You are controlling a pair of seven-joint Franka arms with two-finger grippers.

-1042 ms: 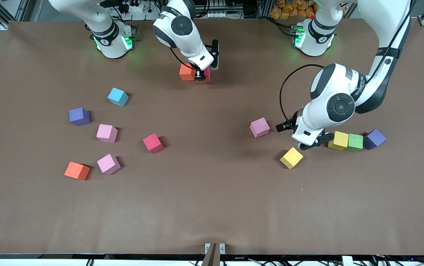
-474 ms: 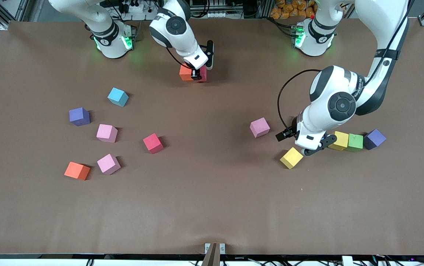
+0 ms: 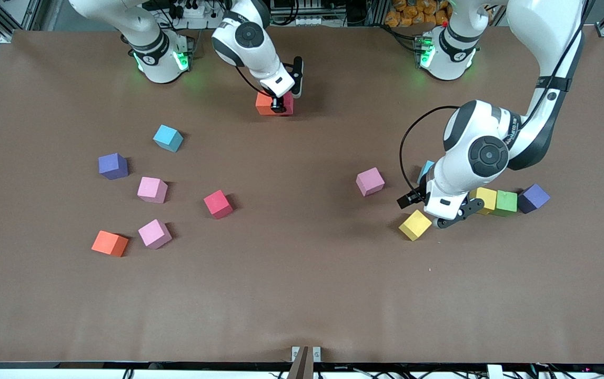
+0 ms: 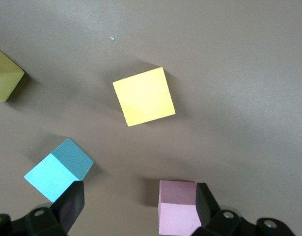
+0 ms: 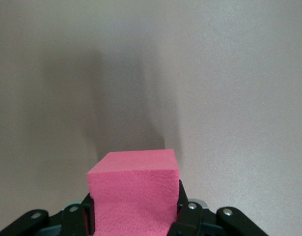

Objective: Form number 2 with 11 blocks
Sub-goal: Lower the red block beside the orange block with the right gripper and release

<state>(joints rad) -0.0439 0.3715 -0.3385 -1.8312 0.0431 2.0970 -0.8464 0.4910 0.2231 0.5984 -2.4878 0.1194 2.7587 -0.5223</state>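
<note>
Right gripper [image 3: 280, 105]: closed on a red block [image 5: 133, 196], low at the table's edge by the robot bases, the block touching an orange block [image 3: 264, 103]. That pair is all you have of the number 2.

Left gripper [image 3: 441, 216]: fingers spread wide, holding nothing, hovering high above the table. A yellow block [image 3: 415, 225] sits right beside it toward the front camera. In the left wrist view, that same yellow block lies out ahead of the fingertips [image 4: 72, 206], with a light blue block [image 4: 58, 169] and a pink block [image 4: 178, 206] close to the fingers.

Tight spot at the left arm's end: a second yellow block [image 3: 486, 199], green cube [image 3: 506, 202] and dark purple cube [image 3: 533, 198] in a touching row.

Loose blocks at the right arm's end, all apart: light blue [image 3: 168, 138], purple [image 3: 113, 166], two pink [image 3: 152, 189] [image 3: 154, 233], red [image 3: 218, 203], orange [image 3: 109, 243].

You have wide bare tabletop [image 3: 302, 295] along the front edge and mid-table.

No containers on the table.
</note>
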